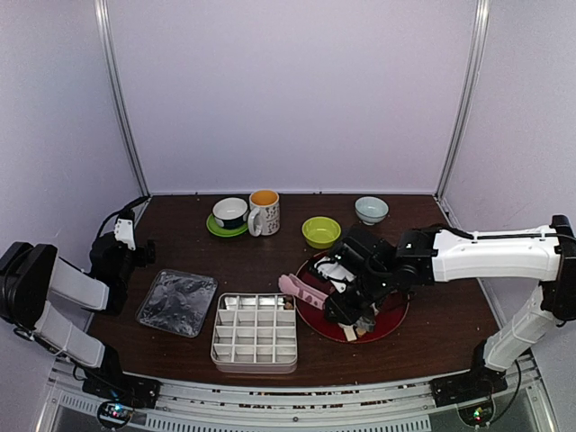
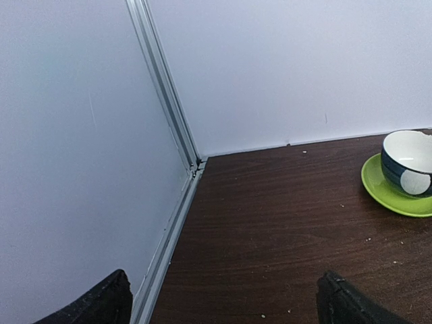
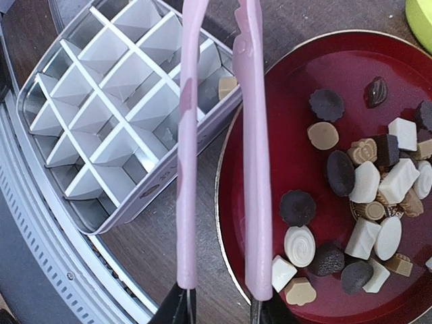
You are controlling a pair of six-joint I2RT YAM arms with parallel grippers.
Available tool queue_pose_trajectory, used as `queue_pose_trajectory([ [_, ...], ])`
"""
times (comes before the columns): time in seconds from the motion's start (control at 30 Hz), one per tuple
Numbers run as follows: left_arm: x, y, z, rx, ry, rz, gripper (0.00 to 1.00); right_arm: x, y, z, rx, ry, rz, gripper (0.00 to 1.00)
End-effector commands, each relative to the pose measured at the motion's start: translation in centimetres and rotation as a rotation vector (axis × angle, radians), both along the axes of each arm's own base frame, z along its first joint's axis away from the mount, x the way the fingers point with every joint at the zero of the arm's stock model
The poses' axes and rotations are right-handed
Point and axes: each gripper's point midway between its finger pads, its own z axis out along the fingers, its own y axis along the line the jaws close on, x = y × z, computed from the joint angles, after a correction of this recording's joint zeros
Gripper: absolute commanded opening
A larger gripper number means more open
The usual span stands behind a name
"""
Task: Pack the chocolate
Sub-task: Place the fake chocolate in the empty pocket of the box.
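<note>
1. We see our right gripper (image 1: 340,301) holding pink plastic tongs (image 1: 294,288) above the round red plate (image 1: 393,322).
2. A silver compartmented metal tray (image 1: 255,331) sits just beside the plate.
3. A clear plastic lid (image 1: 177,302) lies left of that tray.

The back of the table (image 1: 180,252) is being lined by a cup on a saucer (image 1: 230,214), a mug (image 1: 264,212), a green bowl (image 1: 321,231) and a pale bowl (image 1: 371,210). The space over the red plate (image 1: 396,326) is being taken up by the right gripper (image 3: 219,312), and the narrow gap to the divided tray (image 1: 255,331) is being bridged by its pink tongs (image 1: 297,288). Bare wood is being offered ahead of the wide-spread left gripper (image 2: 224,283), between the plastic sheet (image 1: 177,301) and the cups.
</note>
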Motion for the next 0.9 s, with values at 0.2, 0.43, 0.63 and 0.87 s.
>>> queue_pose_trajectory([
  [0.2,0.4,0.4,1.3,-0.002,-0.042,0.015,0.98,2.1,-2.1,4.2,0.081,-0.169,-0.148,0.28],
  [0.43,0.4,0.4,1.3,-0.001,-0.042,0.015,0.98,2.7,-5.2,3.9,0.053,-0.212,-0.255,0.28],
  [0.63,0.4,0.4,1.3,-0.001,-0.042,0.015,0.98,2.6,-6.7,2.7,0.037,-0.188,-0.288,0.28],
  [0.87,0.4,0.4,1.3,-0.002,-0.043,0.014,0.98,3.0,-6.7,2.1,0.027,-0.164,-0.292,0.27],
])
